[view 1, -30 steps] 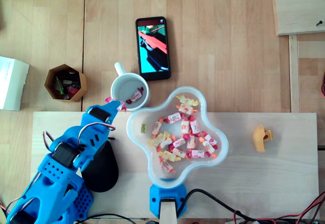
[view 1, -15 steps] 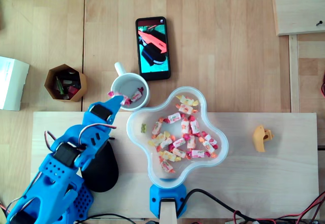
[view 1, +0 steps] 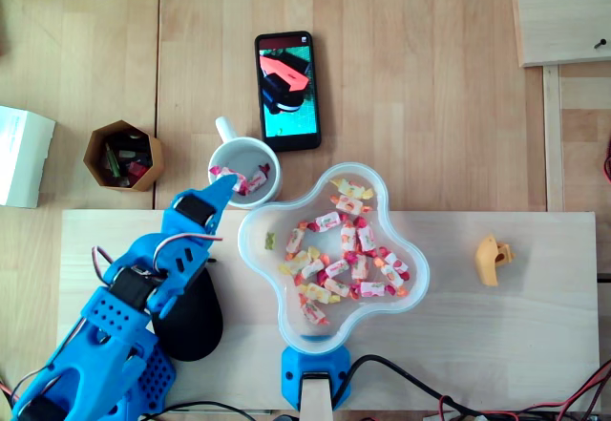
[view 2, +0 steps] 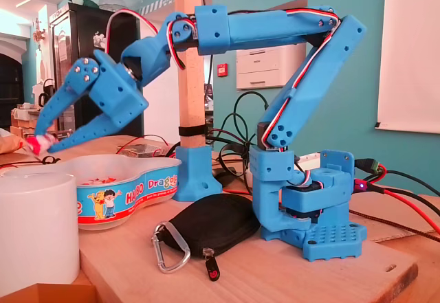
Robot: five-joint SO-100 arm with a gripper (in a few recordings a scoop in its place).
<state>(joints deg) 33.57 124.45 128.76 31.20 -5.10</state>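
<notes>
My blue gripper [view 1: 227, 179] is shut on a pink-and-white wrapped candy [view 1: 233, 175] and holds it over the left part of the white mug [view 1: 221, 154]. Another wrapped candy [view 1: 256, 181] lies inside the mug. In the fixed view the gripper [view 2: 42, 146] pinches the candy [view 2: 36, 143] at its fingertips, above and behind the mug [view 2: 38, 231]. Just right of the mug, a clear lobed bowl [view 1: 260, 222] holds several wrapped candies [view 1: 348, 249]; in the fixed view the bowl [view 2: 130, 192] carries a printed band.
A black zip pouch [view 1: 191, 321] with a carabiner [view 2: 172, 247] lies by the arm's base. A hexagonal wooden pen pot [view 1: 122, 155] and a white box [view 1: 23, 157] stand at the left. An orange piece [view 1: 493, 260] lies on the board at the right. A blue post foot [view 1: 310, 375] stands in front of the bowl.
The gripper has carried the candy a little sideways, from the mug's lower-left rim to over the mug's opening. The bowl and mug have stayed put.
</notes>
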